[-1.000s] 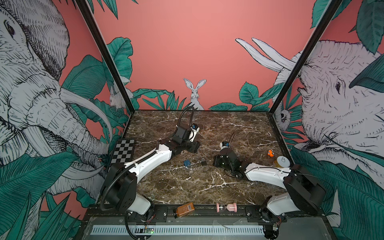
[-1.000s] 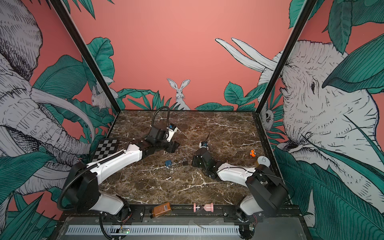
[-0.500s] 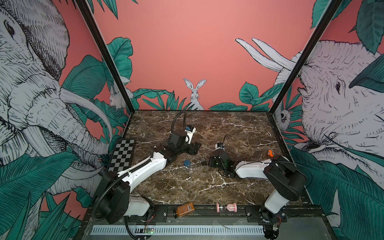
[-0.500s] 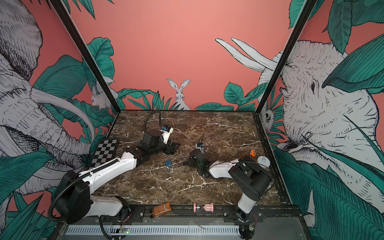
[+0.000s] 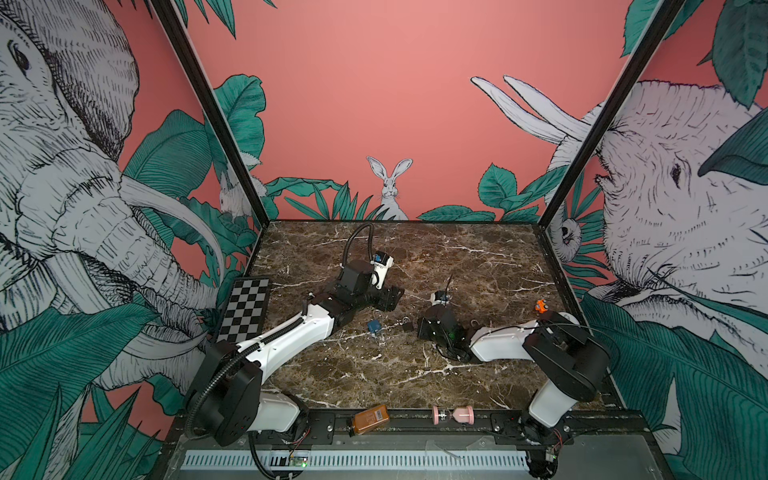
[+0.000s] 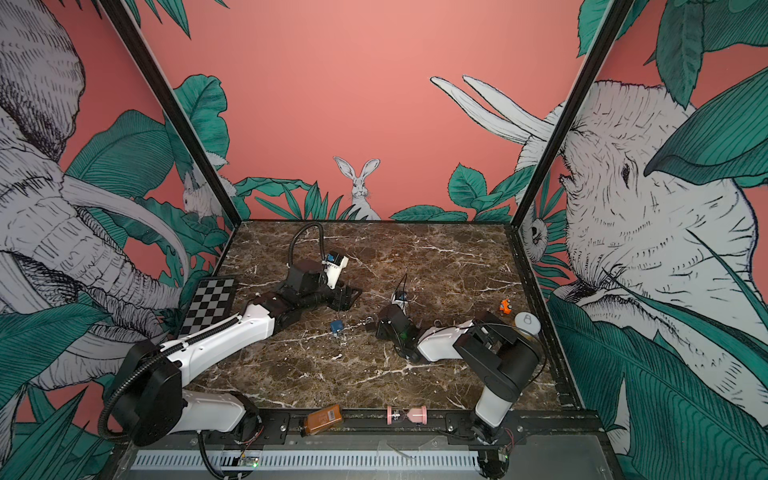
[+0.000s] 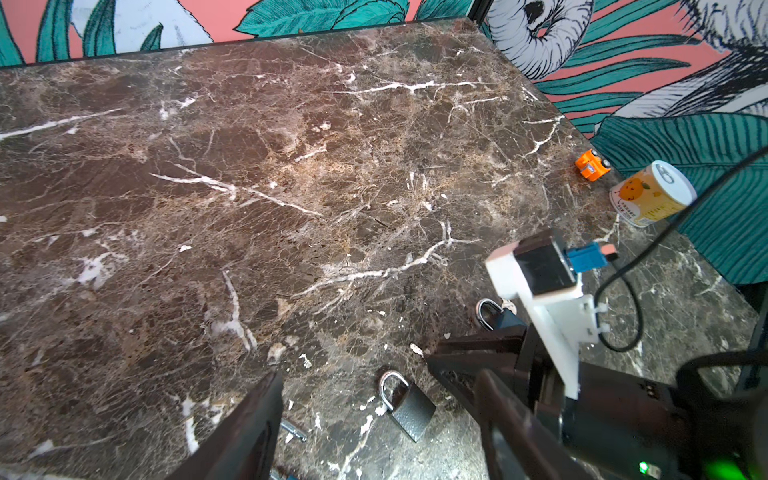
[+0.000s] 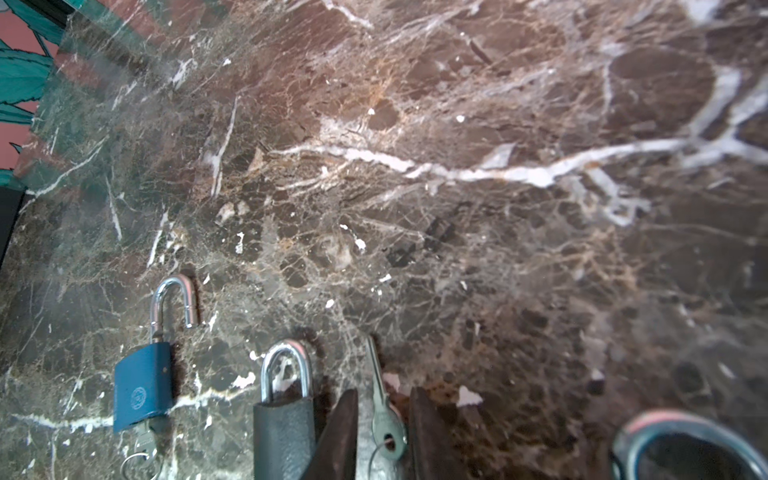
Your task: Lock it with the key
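Observation:
A silver key (image 8: 384, 411) lies flat on the marble between the two fingers of my right gripper (image 8: 382, 399). The jaws stand a little apart, with a gap beside the key. Just beside that gripper lies a black padlock (image 8: 284, 415), its shackle closed. Farther over rests a blue padlock (image 8: 143, 386) with its shackle swung open and a key in its underside. In both top views the right gripper (image 5: 420, 328) sits low by the black padlock (image 5: 407, 326) and the blue padlock (image 5: 374, 326). My left gripper (image 7: 374, 374) hovers wide open over the black padlock (image 7: 409, 409), holding nothing.
A third padlock (image 5: 473, 323) lies behind the right wrist. An orange toy car (image 5: 540, 306) and a drink can (image 6: 527, 322) stand near the right wall. A checkerboard (image 5: 247, 307) lies at the left edge. A brown bottle (image 5: 371, 419) and a pink hourglass (image 5: 453, 414) lie on the front rail.
The right gripper has lowered toward the table and its jaws have parted from shut. The left arm has shifted only slightly.

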